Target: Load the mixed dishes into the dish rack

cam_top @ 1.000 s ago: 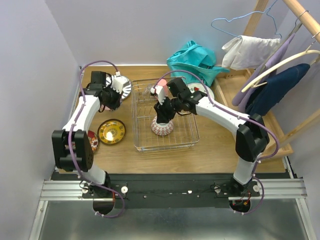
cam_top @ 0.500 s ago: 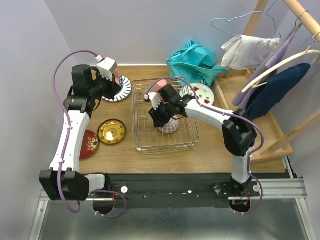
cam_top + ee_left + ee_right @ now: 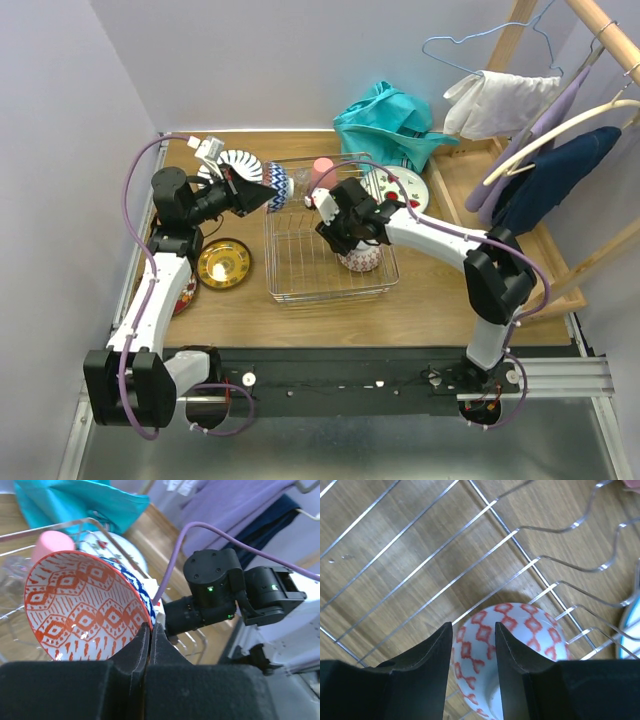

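A bowl occupies the left arm only. The left fingers (image 3: 150, 632) are pressed together on the rim of a patterned bowl (image 3: 85, 605), red diamonds inside and blue outside. It is held tilted in the air at the far left corner of the dish rack (image 3: 300, 290). The right fingers (image 3: 350, 238) are spread and hang just above a second patterned bowl (image 3: 507, 630), which sits upside down on the rack's grid bottom near its right side; whether they touch it I cannot tell. A pink cup (image 3: 322, 168) stands by the rack's far edge. On the counter (image 3: 430, 290), a blue-striped plate (image 3: 238, 160) and a gold saucer (image 3: 223, 263) lie left of the rack, and a fruit-marked plate (image 3: 412, 186) lies right of it.
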